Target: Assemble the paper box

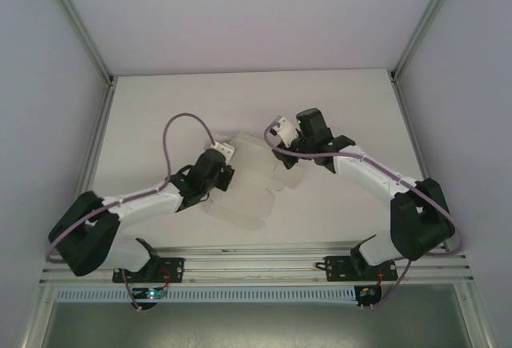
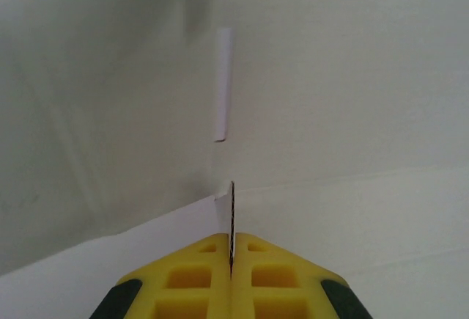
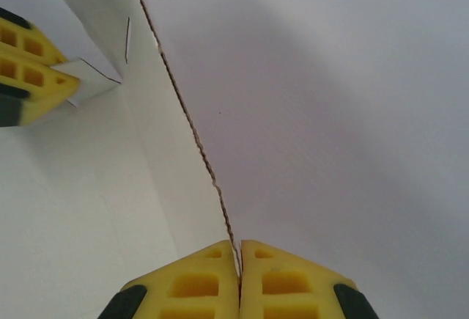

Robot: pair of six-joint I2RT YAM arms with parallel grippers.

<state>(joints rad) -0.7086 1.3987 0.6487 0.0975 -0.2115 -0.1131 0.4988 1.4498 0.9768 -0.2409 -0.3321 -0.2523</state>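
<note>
Top external view first: the box (image 1: 244,192) is seen near the middle of the bench (image 1: 152,108), only partly folded, with a panel raised between the two arms. The left claw (image 1: 227,174) is clamped on one side of it and the right claw (image 1: 286,154) on the other.

From the left wrist, the yellow pads (image 2: 205,275) are seen pressed together on a thin card edge, with a narrow slot (image 2: 223,84) cut in the panel just beyond. From the right wrist, the same story: the pads (image 3: 286,282) are clenched on the raw edge of a panel, and the left claw is spotted at the far corner pinching a small flap.

So the step in hand is judged to be folding a wall up, roughly early-to-mid assembly.

Tips for doing it well:
- One claw is best used as the anchor while the other is swung, so the bend is made on the scored crease and not mid-panel.
- Pulling apart should be avoided; thin card like this is easily torn or buckled.
- The flap should be lined up with the slot before anything is pushed.
</note>
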